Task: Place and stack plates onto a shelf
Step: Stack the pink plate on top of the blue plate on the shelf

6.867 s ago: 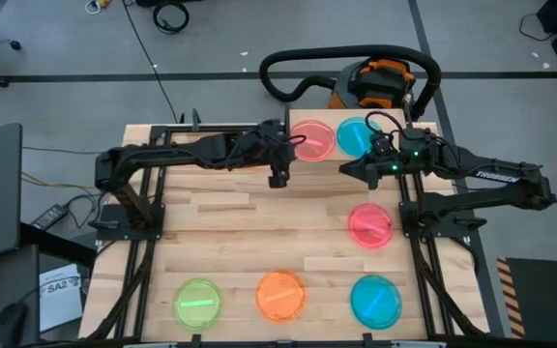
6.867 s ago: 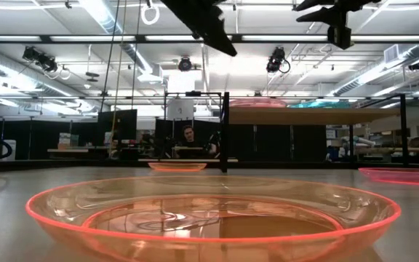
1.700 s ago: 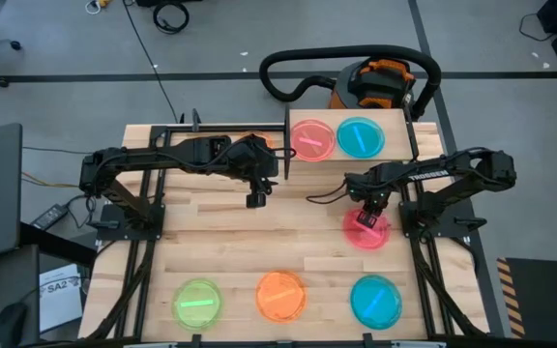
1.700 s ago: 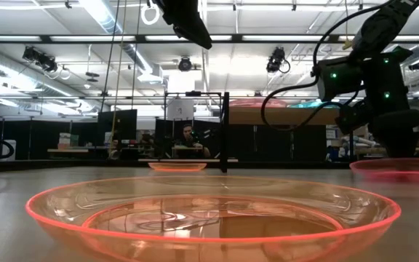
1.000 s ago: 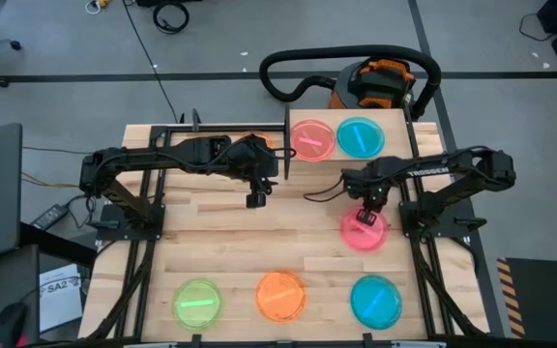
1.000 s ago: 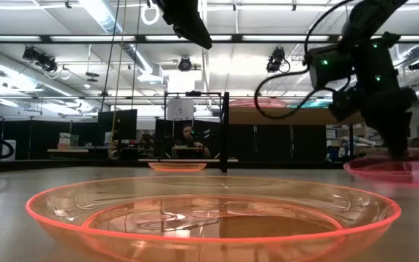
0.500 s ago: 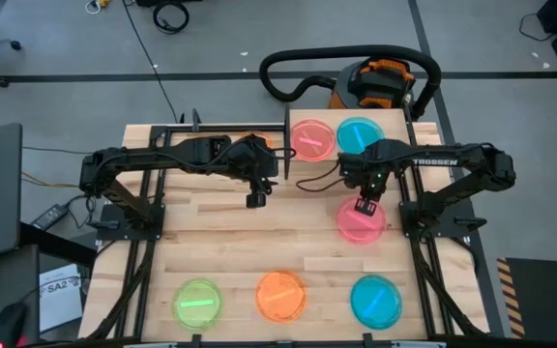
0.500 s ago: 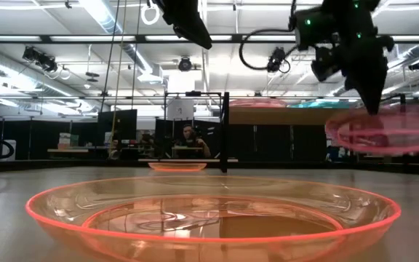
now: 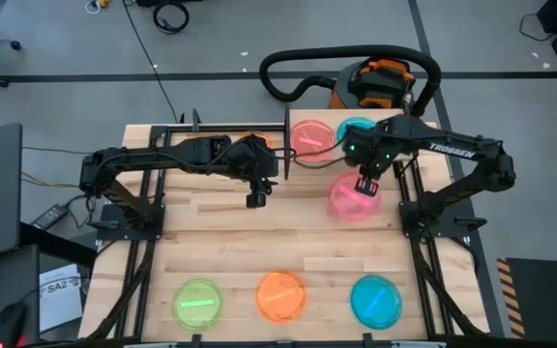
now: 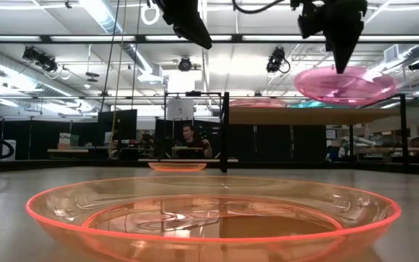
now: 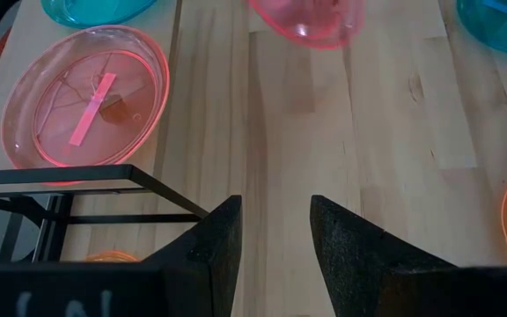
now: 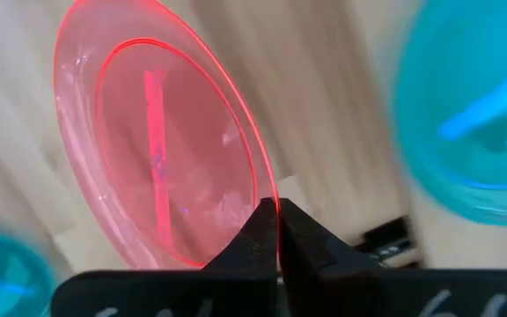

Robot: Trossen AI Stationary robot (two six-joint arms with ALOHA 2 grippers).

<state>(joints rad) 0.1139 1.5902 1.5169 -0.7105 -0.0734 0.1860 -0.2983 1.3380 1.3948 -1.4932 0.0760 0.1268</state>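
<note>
My right gripper (image 9: 366, 184) is shut on a pink plate (image 9: 354, 198) and carries it in the air just in front of the shelf (image 9: 294, 126). In the low view the plate (image 10: 344, 84) sits about level with the shelf board (image 10: 297, 115). A pink plate (image 9: 309, 135) and a blue plate (image 9: 354, 126) lie flat on the shelf. My left gripper (image 9: 256, 200) hangs open over bare table left of the shelf, touching nothing; its wrist view shows the fingers apart (image 11: 275, 233). My right gripper pinches the pink plate's rim (image 12: 269, 195) between its two fingers, on the plate's far right side. The fingers (image 10: 338, 58) come from above, pointing down. The plate is lifted clear of the table and hangs roughly level below them.
Green (image 9: 198, 303), orange (image 9: 280, 295) and blue (image 9: 375, 301) plates lie in a row along the near edge. Another orange plate (image 10: 177, 166) lies far back, by the shelf's black frame (image 11: 77, 176). Bare planks fill the table's middle.
My right gripper has risen, staying shut on the pink plate, and has moved toward the far edge and the shelf. The plate has left the table on the right and now hangs clear at about shelf height.
</note>
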